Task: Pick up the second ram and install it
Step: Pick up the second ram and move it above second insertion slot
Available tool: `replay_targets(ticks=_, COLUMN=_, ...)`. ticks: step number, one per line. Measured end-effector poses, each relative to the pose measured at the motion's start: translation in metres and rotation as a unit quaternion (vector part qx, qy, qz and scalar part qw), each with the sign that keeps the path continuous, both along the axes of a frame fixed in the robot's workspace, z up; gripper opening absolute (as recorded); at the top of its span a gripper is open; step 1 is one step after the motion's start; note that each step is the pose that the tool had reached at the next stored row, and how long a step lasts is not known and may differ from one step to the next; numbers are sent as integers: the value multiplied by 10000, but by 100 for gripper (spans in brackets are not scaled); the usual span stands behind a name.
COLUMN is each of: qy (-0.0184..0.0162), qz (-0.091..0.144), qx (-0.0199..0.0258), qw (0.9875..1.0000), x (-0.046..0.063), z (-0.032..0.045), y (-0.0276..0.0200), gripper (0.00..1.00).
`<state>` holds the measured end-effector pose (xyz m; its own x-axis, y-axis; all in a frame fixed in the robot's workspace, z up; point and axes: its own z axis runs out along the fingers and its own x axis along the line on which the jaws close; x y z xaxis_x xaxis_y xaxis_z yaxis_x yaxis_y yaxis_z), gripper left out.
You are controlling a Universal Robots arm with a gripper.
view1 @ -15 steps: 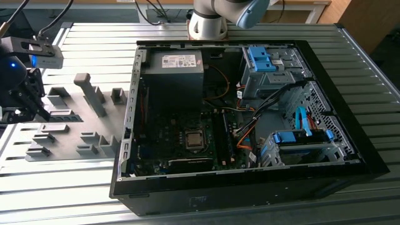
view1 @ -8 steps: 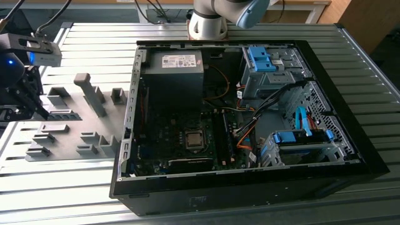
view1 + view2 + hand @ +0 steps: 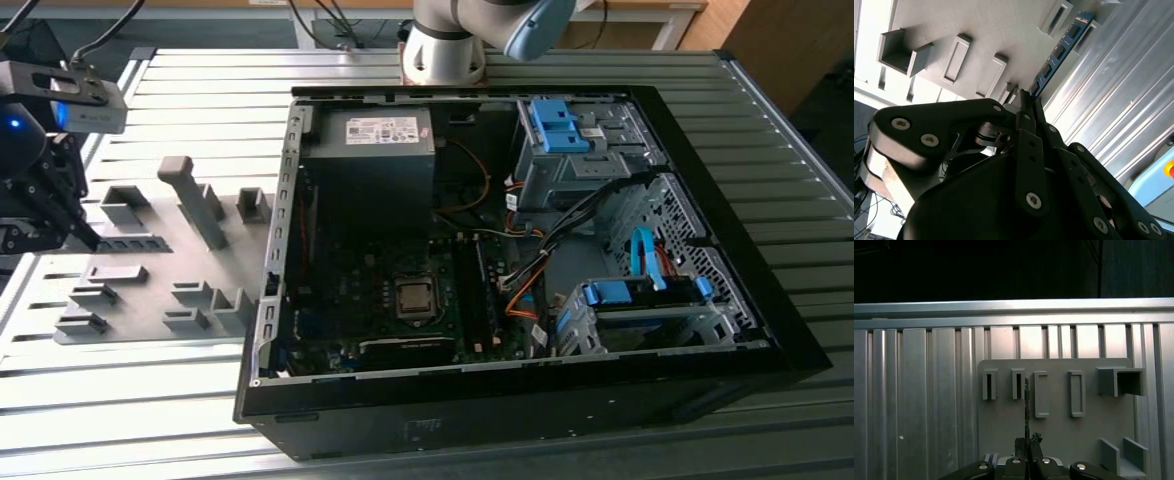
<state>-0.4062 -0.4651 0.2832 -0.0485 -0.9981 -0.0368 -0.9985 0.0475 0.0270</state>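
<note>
Claw [image 3: 1030, 97] pinching one end of the second ram [image 3: 1059, 50], which sticks out over the grey fixture plate [image 3: 1004, 30] on the table [image 3: 914, 405], well apart from the open PC case [image 3: 467, 420].

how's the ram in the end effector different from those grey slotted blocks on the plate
Colour: the second ram is blue with dark chips; the slotted blocks are plain grey. Shape: the ram is a long, thin board; the blocks are short hollow frames. State: the ram is clamped at one end by the end effector; the blocks sit on the grey plate. Both are rectangular.
</note>
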Motion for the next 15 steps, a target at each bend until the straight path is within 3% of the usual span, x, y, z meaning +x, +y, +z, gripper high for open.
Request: replay_targets(ticks=15, qy=-1, qz=0, qx=0, qw=10000, x=0, z=132, y=4, gripper=14)
